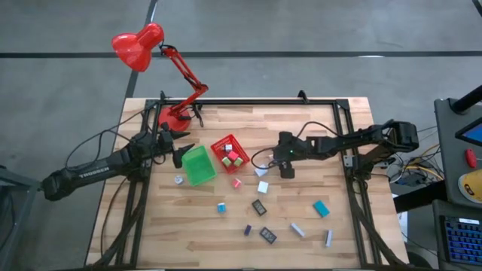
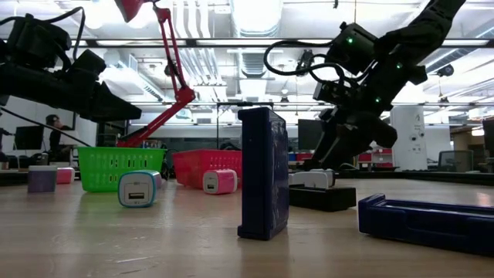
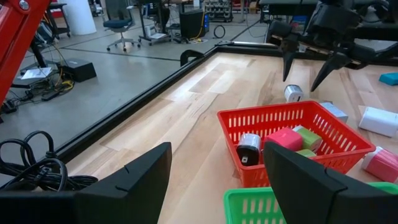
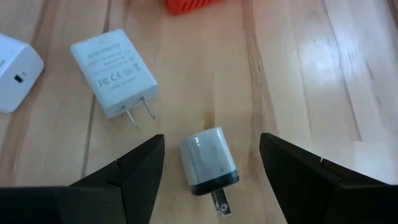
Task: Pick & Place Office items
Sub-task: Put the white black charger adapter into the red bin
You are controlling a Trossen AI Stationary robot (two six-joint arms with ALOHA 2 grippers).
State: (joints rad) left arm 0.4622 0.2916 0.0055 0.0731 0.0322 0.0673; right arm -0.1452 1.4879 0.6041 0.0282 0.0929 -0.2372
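Two arms work a wooden table [image 1: 316, 233] strewn with chargers and other small office items. A red lamp [image 1: 139, 45] leans over the far left corner. The left gripper [image 1: 183, 153] hangs with fingers spread wide and empty beside the green bin [image 1: 199, 165], which sits just left of the red bin [image 1: 230, 153] holding a few items. Right of the bins, the right gripper [image 4: 208, 158] hovers low, fingers apart and holding nothing, straddling a small grey charger [image 4: 208, 160] lying flat with prongs toward the wrist; a white charger [image 4: 114, 71] lies just beside it. The step appears to be the approach to a pick: next, judging by this, the gripper must drop, close on the grey charger's sides and carry it left to a bin
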